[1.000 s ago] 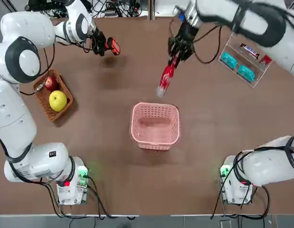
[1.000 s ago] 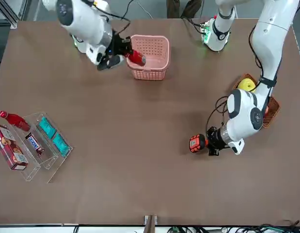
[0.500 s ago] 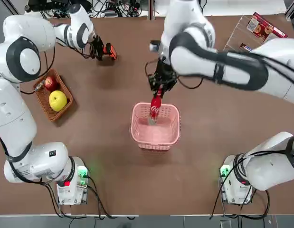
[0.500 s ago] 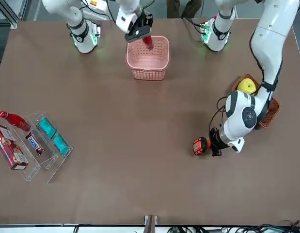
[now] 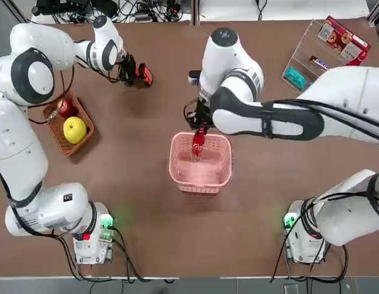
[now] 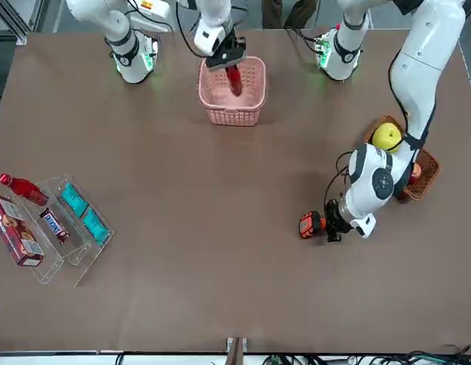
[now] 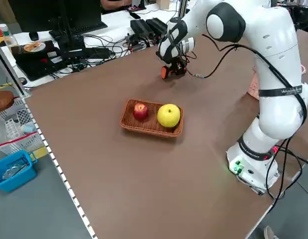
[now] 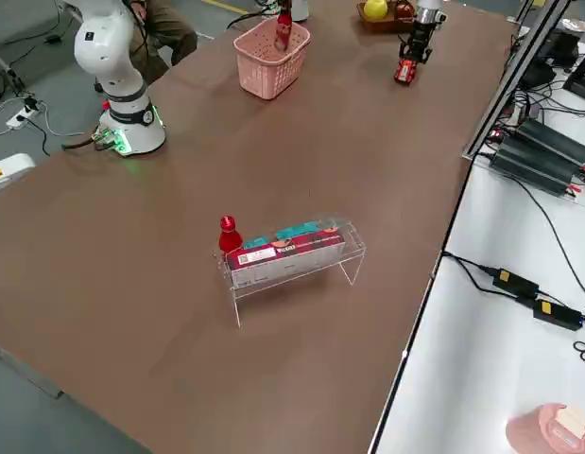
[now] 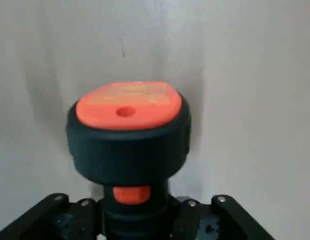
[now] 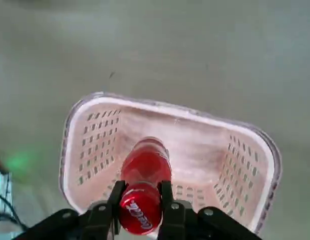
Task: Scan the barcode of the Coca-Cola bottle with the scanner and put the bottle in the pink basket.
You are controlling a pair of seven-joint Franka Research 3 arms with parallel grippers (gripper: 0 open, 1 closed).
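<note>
Right claw (image 10: 140, 210) grips Coca-Cola bottle (image 10: 143, 175), seemingly inside pink basket (image 10: 255, 150).

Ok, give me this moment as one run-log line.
right gripper: shut on Coca-Cola bottle, bottle inside pink basket, unreleased | left gripper: shut on scanner, far table side

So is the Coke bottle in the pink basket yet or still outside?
Partly in: the Coca-Cola bottle hangs with its lower end inside the pink basket, gripped by the right gripper.
</note>
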